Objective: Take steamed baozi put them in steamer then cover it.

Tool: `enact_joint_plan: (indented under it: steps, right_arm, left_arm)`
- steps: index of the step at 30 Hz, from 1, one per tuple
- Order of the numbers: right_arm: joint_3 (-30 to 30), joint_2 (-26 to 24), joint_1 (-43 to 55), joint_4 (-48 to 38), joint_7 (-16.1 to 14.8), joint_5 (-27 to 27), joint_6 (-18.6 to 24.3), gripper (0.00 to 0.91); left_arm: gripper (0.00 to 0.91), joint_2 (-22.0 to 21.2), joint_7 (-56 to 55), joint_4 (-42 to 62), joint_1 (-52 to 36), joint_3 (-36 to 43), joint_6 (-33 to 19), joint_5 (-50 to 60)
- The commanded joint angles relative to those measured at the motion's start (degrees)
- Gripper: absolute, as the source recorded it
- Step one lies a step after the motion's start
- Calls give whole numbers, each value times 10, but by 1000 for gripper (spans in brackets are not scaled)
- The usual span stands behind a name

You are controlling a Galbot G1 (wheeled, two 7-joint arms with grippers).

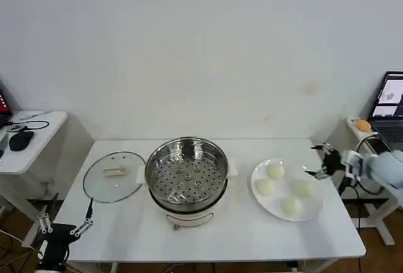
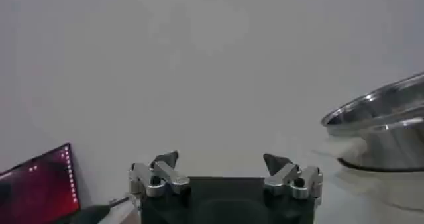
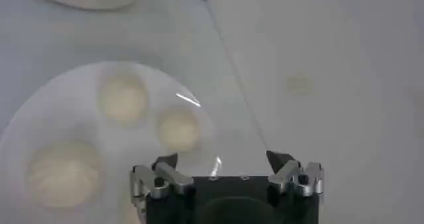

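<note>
Baozi [image 1: 305, 188] nearest my right pincer [image 1: 320, 161], spread wide, empty: descend straddling it, squeeze gently. Left pincer [image 1: 63, 226] open, empty, parked.

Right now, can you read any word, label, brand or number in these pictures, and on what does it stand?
None can be read.
Laptop screen, far right: picture only, any text too small.
Red screen: dots, no legible letters.
Steamer, glass lid, plate: no markings visible.

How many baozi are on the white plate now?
4, all on the plate right of the steamer: far-left baozi, near-left baozi, far-right baozi, nearest baozi. None in the steamer.
</note>
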Motion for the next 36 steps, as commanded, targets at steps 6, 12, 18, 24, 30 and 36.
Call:
enact_joint_plan:
  steps: [6, 12, 18, 24, 30, 36]
  right_arm:
    - [-269, 168, 210, -199, -148, -84, 9, 907]
    - [-244, 191, 189, -244, -145, -80, 23, 907]
    - [-233, 216, 178, -278, -145, -86, 41, 907]
    - [-232, 235, 168, -284, -144, -86, 43, 907]
    - [-231, 254, 158, -300, -141, -87, 45, 907]
    - [-226, 266, 145, -313, -142, -86, 45, 907]
  left_arm:
    - [907, 5, 0, 3, 0, -3, -1, 5]
    - [907, 6, 0, -1, -2, -8, 0, 5]
    - [907, 1, 0, -3, -4, -7, 1, 8]
    - [907, 0, 0, -5, -1, -9, 1, 8]
    - [907, 3, 0, -2, -3, -11, 1, 6]
    - [907, 6, 0, -3, -3, -16, 2, 2]
